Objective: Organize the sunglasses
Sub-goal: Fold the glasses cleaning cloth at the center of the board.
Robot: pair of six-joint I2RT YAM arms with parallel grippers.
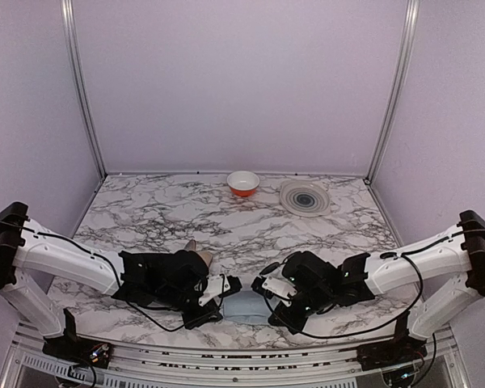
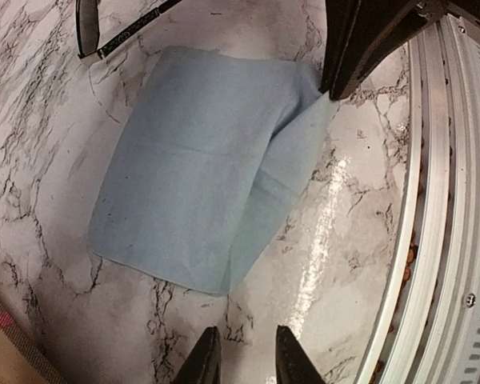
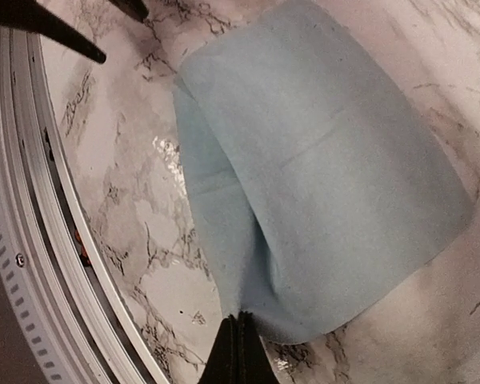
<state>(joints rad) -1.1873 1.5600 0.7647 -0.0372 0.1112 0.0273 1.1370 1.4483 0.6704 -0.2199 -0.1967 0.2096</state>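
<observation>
I count one cloth (image 2: 200, 176), one sunglasses (image 2: 84, 28), one bowl (image 1: 242, 183) and one plate (image 1: 305, 197). My right pincer (image 3: 238, 346) is clamped on the cloth's corner. My left pincer (image 2: 244, 364) gapes a little, holding nothing. The sunglasses lie upper left in the left wrist view, just off the cloth. The bowl shows its white inside and orange outside. The cloth hugs the table's (image 1: 145, 214) bottom edge, with open room above it.
</observation>
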